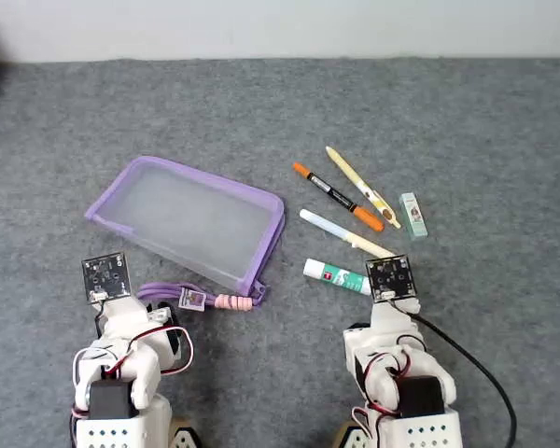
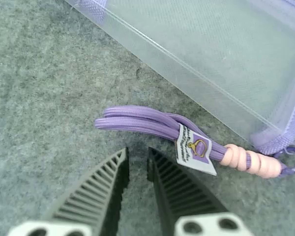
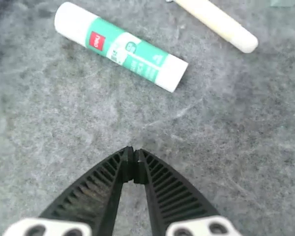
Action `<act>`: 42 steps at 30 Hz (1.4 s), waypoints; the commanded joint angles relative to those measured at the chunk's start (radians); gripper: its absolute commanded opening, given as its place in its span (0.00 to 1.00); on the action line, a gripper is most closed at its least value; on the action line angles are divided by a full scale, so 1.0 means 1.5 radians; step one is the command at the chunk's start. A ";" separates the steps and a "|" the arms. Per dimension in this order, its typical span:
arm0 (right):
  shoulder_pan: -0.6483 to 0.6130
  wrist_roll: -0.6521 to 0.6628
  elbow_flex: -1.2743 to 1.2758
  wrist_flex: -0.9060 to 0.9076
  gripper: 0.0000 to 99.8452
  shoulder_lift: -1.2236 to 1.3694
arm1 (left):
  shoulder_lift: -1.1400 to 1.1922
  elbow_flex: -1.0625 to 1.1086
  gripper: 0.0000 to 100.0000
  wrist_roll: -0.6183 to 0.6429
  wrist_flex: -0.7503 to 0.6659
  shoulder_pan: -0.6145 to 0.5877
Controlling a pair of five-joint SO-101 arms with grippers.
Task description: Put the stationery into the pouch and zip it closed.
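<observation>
- pouch (image 1: 191, 219): purple, see-thru, lies flat on the grey desk (image 1: 467, 112), left of centre, tilted diagonally. can't rly tell from here if the zip is open or shut.
- purple strap (image 2: 137, 123) w/ a little tag (image 2: 194, 147) and pink beads (image 2: 248, 160) hangs off the pouch's near corner and lies on the desk alongside its near edge.
- stationery is all out on the desk, right of the pouch, well apart from it:
- orange marker (image 1: 336, 196) and yellow pen (image 1: 362, 187) farthest back, side by side
- pale blue/cream pen (image 1: 345, 233) just in front of those
- glue stick (image 3: 120, 46), white w/ green label, nearest the right arm
- small green box-ish thing (image 1: 413, 215) off to the right, prob an eraser
- left tool (image 2: 137, 160): cracked open a bit, narrow gap, nothing in it. hovers over bare desk just short of the strap, not touching.
- right tool (image 3: 133, 157): clenched tip to tip, gripping nothing, above the desk near the glue stick but apart from it.
</observation>
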 commanded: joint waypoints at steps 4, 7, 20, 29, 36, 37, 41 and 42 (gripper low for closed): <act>0.010 -0.033 -0.049 -0.073 0.01 0.003 | -0.006 -0.006 0.07 0.002 0.002 -0.003; -0.030 -0.060 -0.102 -0.042 0.01 0.004 | -0.006 -0.006 0.07 0.002 0.002 -0.003; -0.200 -0.123 -0.176 -0.013 0.01 0.050 | -0.006 -0.006 0.07 0.002 0.002 -0.003; -0.203 -0.128 -0.418 -0.014 0.01 0.431 | -0.006 -0.006 0.07 0.002 0.002 -0.003; -0.263 -0.129 -0.559 -0.075 0.01 0.680 | -0.006 -0.006 0.07 0.002 0.002 -0.003; -0.277 -0.132 -0.573 -0.082 0.01 0.709 | -0.006 -0.006 0.07 0.002 0.002 -0.003; -0.325 -0.197 -0.643 -0.105 0.01 0.833 | -0.006 -0.006 0.07 0.002 0.002 -0.003; -0.338 -0.207 -0.664 -0.105 0.01 0.866 | -0.006 -0.006 0.07 0.002 0.002 -0.003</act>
